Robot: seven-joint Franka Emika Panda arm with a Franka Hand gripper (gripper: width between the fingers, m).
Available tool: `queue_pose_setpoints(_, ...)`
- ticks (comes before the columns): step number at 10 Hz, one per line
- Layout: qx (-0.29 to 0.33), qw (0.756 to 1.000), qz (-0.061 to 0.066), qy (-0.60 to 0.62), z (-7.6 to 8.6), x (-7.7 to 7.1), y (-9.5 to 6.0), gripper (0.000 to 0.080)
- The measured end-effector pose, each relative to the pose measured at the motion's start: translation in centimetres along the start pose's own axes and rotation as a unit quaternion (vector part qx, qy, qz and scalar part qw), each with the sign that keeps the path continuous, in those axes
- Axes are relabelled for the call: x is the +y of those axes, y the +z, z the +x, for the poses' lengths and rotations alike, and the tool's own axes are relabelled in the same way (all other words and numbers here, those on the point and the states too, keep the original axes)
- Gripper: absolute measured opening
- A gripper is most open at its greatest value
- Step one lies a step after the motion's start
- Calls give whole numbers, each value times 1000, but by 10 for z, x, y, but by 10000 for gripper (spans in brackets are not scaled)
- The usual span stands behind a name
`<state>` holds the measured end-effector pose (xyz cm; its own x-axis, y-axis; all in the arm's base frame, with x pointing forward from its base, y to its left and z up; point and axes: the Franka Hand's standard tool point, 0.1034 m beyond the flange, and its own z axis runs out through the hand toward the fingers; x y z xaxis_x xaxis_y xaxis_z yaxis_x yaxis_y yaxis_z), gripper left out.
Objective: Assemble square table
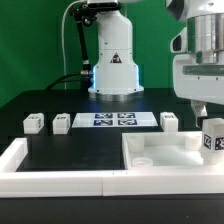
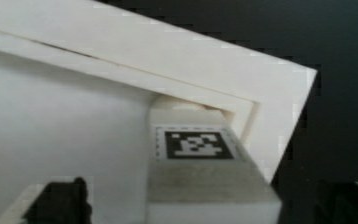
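The square table's flat white slab [image 1: 160,155] lies at the front on the exterior view's right, pushed into the corner of the white rail. One tagged white leg block [image 1: 212,138] stands upright on the slab's corner at the far right. My gripper [image 1: 204,110] hangs just above that leg. In the wrist view the leg [image 2: 197,150] shows its tag between my dark fingertips [image 2: 59,202], with a gap on one side. The gripper [image 2: 202,208] is open around the leg and not squeezing it. The slab [image 2: 60,120] fills the area beside the leg.
Three loose leg blocks [image 1: 33,123], [image 1: 61,123], [image 1: 169,121] lie in a row beside the marker board [image 1: 110,119]. The long white rail [image 1: 60,172] borders the black surface in front. The robot base [image 1: 115,60] stands behind.
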<state>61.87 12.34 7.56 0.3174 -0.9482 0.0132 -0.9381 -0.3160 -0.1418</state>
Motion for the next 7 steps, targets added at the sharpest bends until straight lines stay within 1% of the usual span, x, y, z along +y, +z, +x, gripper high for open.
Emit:
queue_pose_setpoints(1,0,999,0,-49,0,0,0,646)
queue_pose_setpoints(4,1,985,1,-174,0,0,0,649)
queue_pose_setpoints(6,1,967,1,-254,0,0,0,649)
queue_pose_setpoints(7,2,954,0,-301,0,0,0,649)
